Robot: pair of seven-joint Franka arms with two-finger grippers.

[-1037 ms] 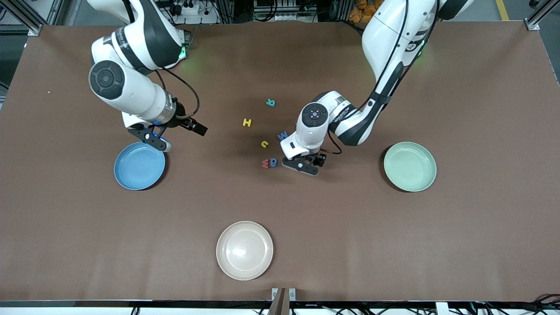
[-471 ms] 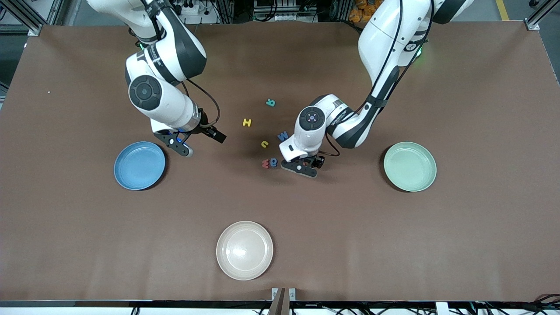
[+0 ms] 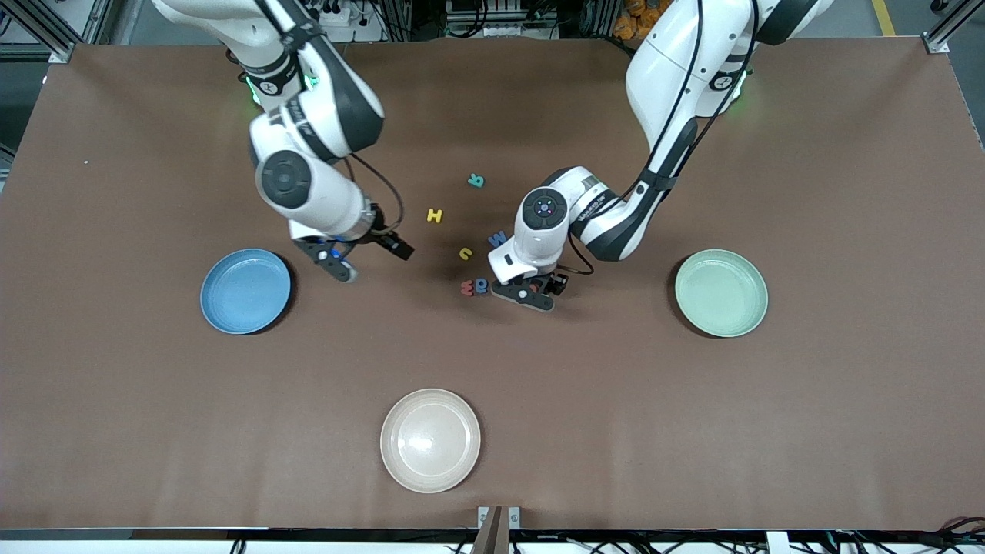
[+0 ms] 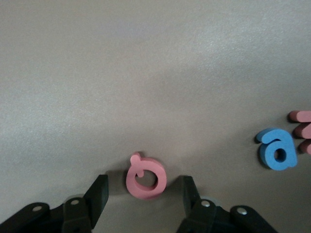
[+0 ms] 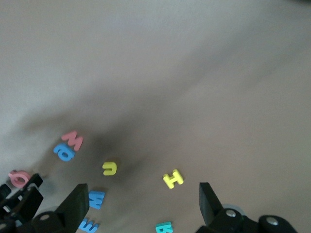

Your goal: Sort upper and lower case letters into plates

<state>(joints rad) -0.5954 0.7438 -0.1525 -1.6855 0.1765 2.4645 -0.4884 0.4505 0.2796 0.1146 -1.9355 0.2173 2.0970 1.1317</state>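
While I watch from my remote station, I record:
Left gripper (image 4: 142, 206): low at the table; fingers (image 4: 99, 194) part open, astride the pink lowercase letter (image 4: 146, 178), not touching it.
Right gripper (image 3: 368, 258): in the air over bare table between the blue plate (image 3: 245, 291) and the letters; jaws spread wide, empty.
Loose letters: yellow H (image 3: 435, 215), yellow u (image 3: 465, 253), teal letter (image 3: 476, 181), blue W (image 3: 497, 239), red letter (image 3: 467, 288) touching blue a (image 3: 482, 285).
Pale green plate (image 3: 721, 292): toward left arm's end.
Beige plate (image 3: 430, 439): nearest the front camera.
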